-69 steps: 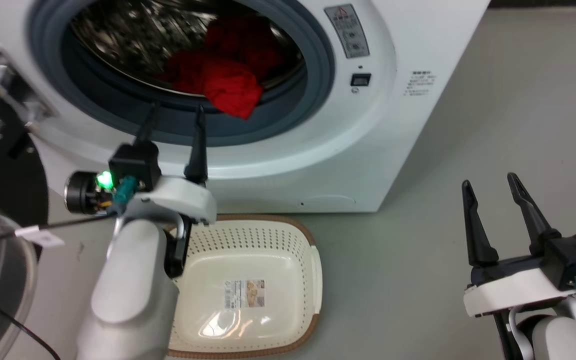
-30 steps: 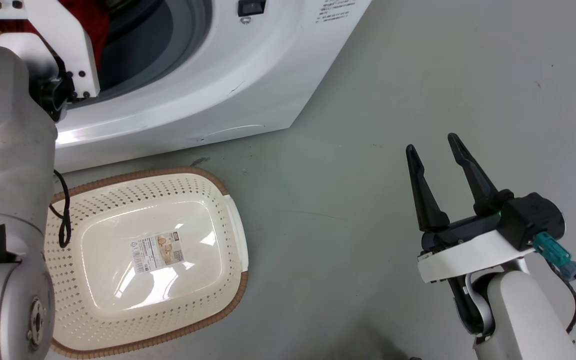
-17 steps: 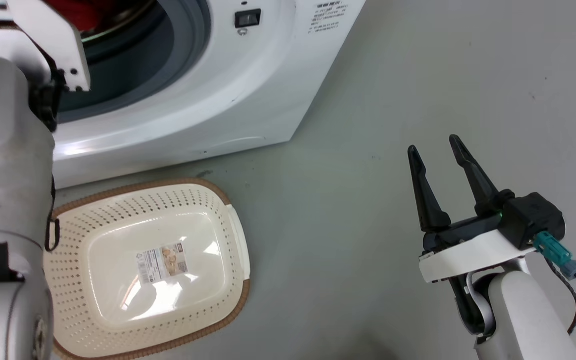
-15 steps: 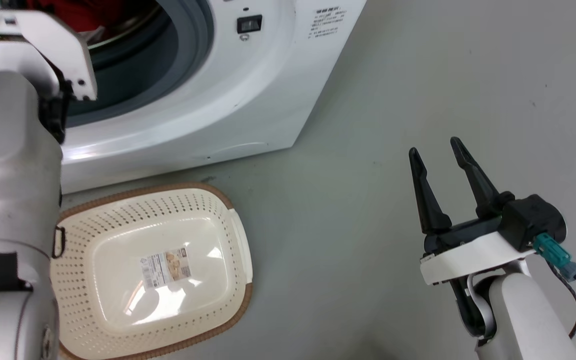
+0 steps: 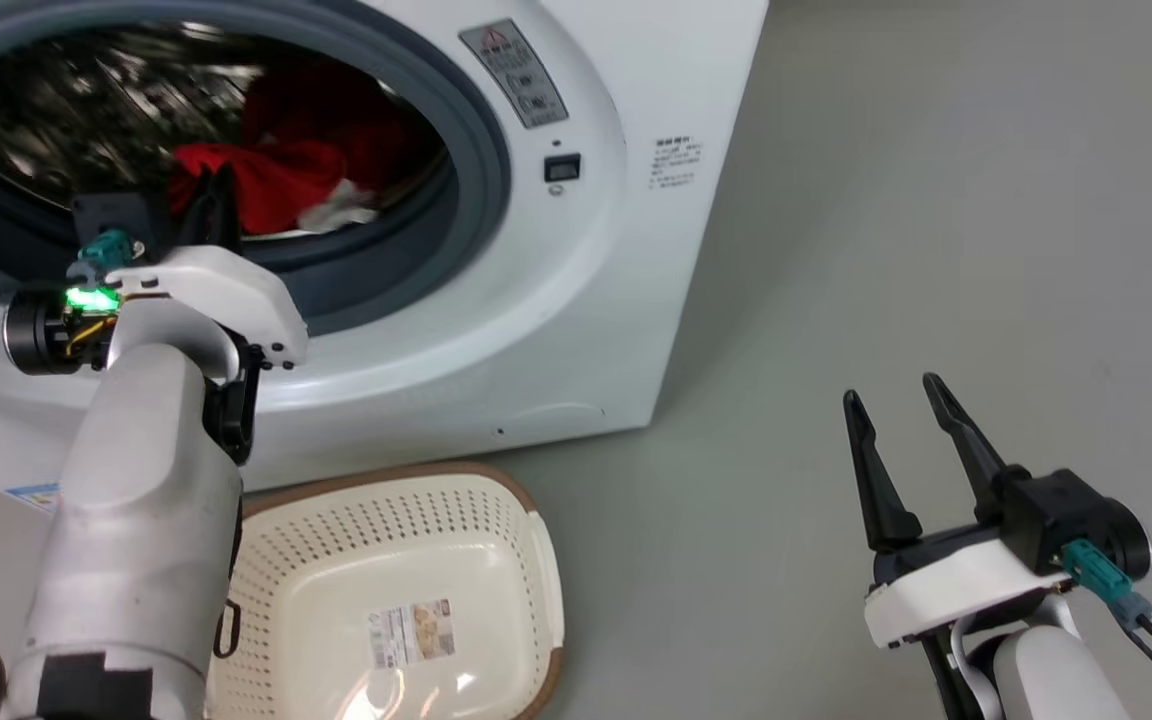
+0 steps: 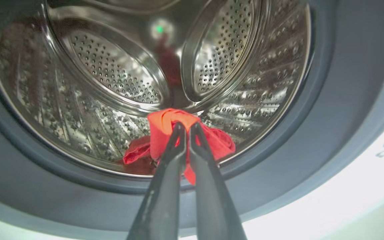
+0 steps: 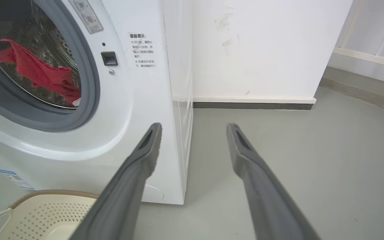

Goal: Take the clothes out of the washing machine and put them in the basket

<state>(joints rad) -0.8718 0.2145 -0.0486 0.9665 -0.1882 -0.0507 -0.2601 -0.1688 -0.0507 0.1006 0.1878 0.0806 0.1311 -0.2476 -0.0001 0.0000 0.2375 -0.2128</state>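
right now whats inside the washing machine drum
Red clothes lie at the steel drum's lower front, a white patch showing among them. The left gripper is shut on a red fold. Whatever lies beneath the pile is covered.

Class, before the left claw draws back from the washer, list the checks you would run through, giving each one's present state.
1. Grip: the left claw is shut on the red garment: ok.
2. Garment out of the drum: not ok, its lower end hangs inside.
3. The basket stands on the floor before the washing machine: ok.
4. The right claw is open, away from the door opening: ok.
5. No second garment snagged: cannot tell.
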